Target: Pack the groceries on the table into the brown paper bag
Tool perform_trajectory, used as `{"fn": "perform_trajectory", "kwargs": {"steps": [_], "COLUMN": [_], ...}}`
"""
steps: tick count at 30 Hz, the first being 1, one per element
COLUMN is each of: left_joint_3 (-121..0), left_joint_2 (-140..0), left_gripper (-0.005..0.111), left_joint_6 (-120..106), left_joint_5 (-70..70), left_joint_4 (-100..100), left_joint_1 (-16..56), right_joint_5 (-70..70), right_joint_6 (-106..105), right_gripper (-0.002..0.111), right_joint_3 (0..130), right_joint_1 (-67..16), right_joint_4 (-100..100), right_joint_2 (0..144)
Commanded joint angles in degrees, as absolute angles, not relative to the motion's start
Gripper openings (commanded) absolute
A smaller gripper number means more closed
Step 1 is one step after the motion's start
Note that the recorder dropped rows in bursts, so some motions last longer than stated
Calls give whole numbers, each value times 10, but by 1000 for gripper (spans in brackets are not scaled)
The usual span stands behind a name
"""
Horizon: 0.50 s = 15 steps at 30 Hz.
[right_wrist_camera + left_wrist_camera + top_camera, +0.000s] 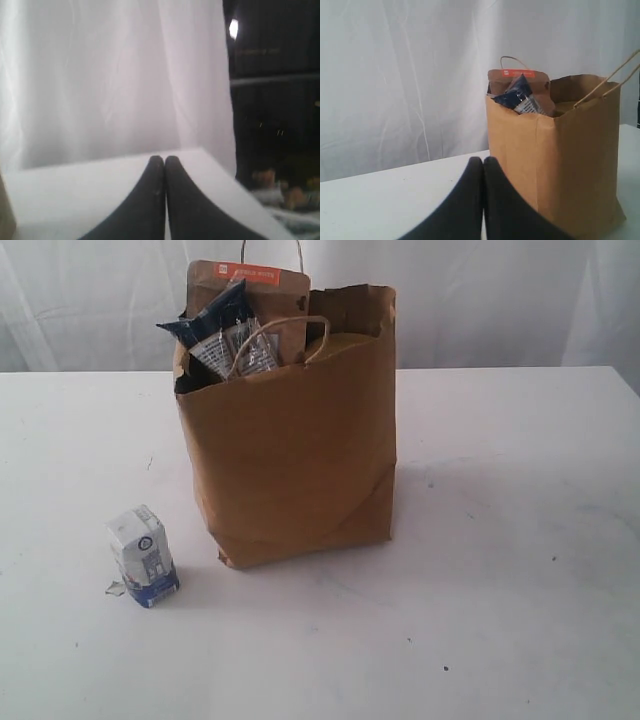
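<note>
The bag (295, 460) stands upright near the middle of the table (500, 590), closer to the far edge. A pouch (262, 290) and a blue packet (215, 325) stick up out of its left side, the packet leaning in front of the pouch and behind a cord handle (290, 335). The carton (144, 556) stands on the table towards the near left, well apart from the bag, with a small scrap (115, 588) just beside it. A white curtain (100, 300) hangs behind the far edge. The left gripper (483, 162) is nearly shut, facing the bag. The right gripper (164, 162) is clenched shut, well back from the table's far right corner.
</note>
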State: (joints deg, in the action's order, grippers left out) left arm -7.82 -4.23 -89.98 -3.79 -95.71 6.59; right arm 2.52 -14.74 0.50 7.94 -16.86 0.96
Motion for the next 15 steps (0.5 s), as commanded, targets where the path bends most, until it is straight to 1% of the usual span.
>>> {"fn": "perform_trajectory", "kwargs": {"steps": [1, 9, 15], "left_joint_3": [-80, -80, -80], "left_joint_2": [-39, -39, -39], "left_gripper": [0, 0, 0], "left_joint_6": [-899, -899, -899], "left_joint_5": [-42, -42, -42], "left_joint_4": [-965, -965, -965], "left_joint_1": [64, 64, 64], "right_joint_5": [-215, -205, -196], "right_joint_6": [-21, 0, 79], "right_gripper": [0, 0, 0], "right_joint_3": [0, 0, 0], "right_joint_1": [80, 79, 79], "right_joint_4": [-92, -59, 13], "right_joint_2": [8, 13, 12]}}
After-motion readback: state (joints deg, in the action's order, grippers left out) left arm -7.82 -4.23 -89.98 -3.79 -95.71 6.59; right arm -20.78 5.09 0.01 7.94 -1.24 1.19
